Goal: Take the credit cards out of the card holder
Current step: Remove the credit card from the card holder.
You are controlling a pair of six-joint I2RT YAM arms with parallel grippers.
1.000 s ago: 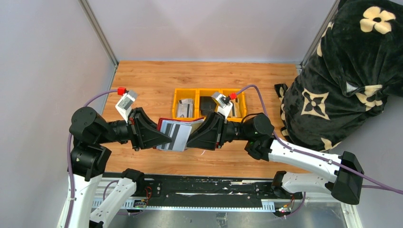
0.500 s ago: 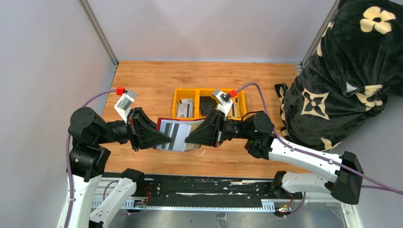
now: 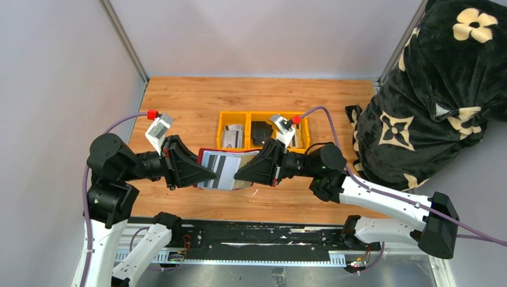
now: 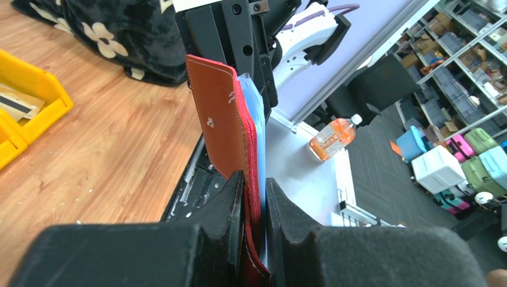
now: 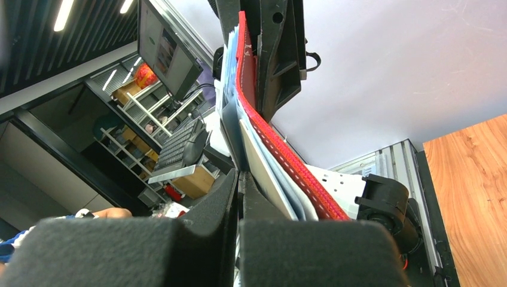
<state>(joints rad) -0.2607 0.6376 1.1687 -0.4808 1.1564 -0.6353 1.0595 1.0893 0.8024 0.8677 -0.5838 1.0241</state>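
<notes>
The maroon card holder (image 3: 206, 152) hangs open above the table between my two grippers, with grey-white credit cards (image 3: 222, 167), one with a dark stripe, fanned out of it. My left gripper (image 3: 206, 174) is shut on the holder's left edge; in the left wrist view (image 4: 254, 179) its red edge sits between the pads and its snap strap tab (image 4: 218, 113) sticks up. My right gripper (image 3: 241, 174) is shut on a thin card edge at the holder's right side. In the right wrist view (image 5: 239, 176) more cards (image 5: 263, 158) and the red stitched edge (image 5: 287, 161) lie beside the fingers.
A yellow three-compartment bin (image 3: 263, 115) stands behind the holder, with cards in its left compartment (image 3: 233, 136) and a black wallet-like object (image 3: 261, 131) in the middle one. A black flowered blanket bundle (image 3: 430, 89) fills the right side. Grey walls close the left and back.
My right gripper has shifted slightly right with its wrist turning a little. The holder and cards stay held between both grippers in about the same place.
</notes>
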